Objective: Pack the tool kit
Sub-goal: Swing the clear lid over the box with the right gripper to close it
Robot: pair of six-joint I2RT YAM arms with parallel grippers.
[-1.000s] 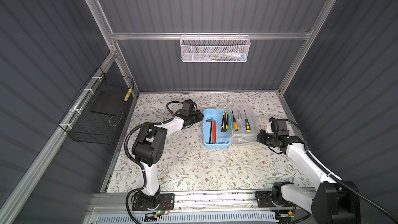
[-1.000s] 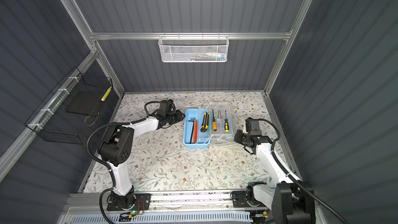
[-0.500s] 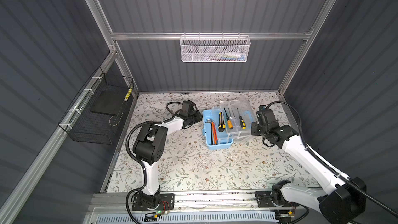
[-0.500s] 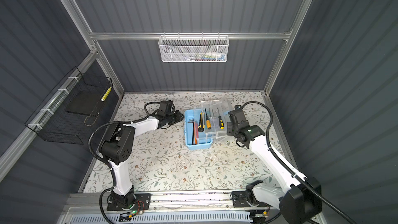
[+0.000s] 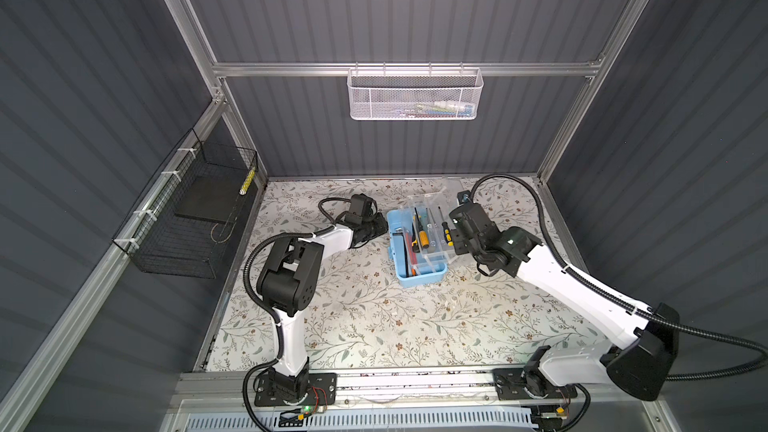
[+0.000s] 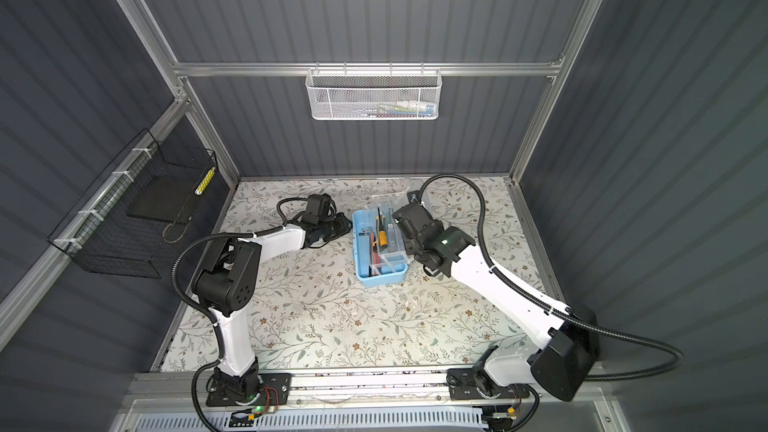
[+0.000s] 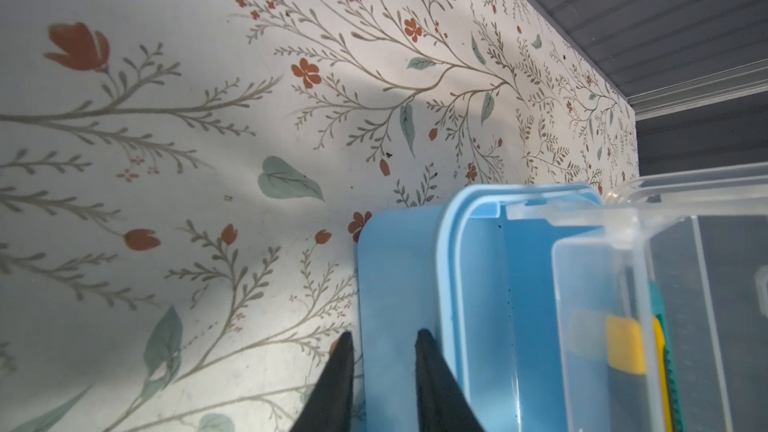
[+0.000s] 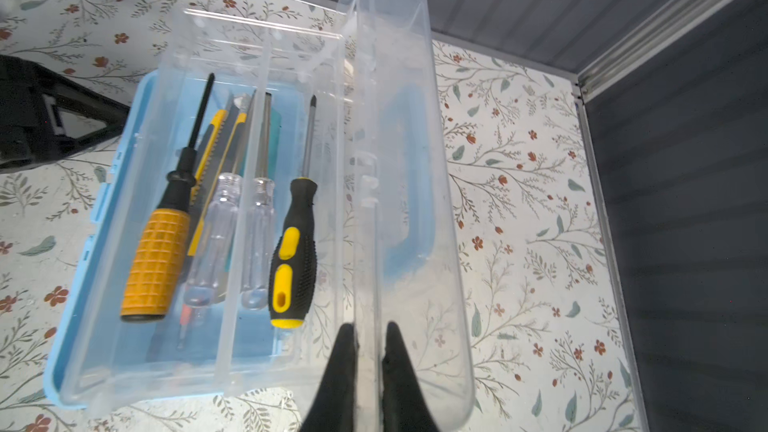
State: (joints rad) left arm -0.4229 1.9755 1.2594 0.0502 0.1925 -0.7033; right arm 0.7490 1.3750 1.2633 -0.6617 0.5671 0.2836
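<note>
The tool kit's light-blue box sits mid-table, slightly askew. A clear tray over it holds a yellow-black screwdriver, an orange-handled one, clear-handled ones and a utility knife. Dark hex keys lie in the blue part. The clear lid stands raised over the box, its blue handle showing through. My right gripper is shut on the lid's edge. My left gripper is part open beside the box's blue side wall.
A white mesh basket hangs on the back wall and a black wire basket on the left wall. Grey walls close in the floral table at the back and right, near the right arm's cable.
My right gripper rose from the table and swung left, tipping the clear lid and tray from flat beside the box up over it. The box turned slightly. The left gripper stayed put.
</note>
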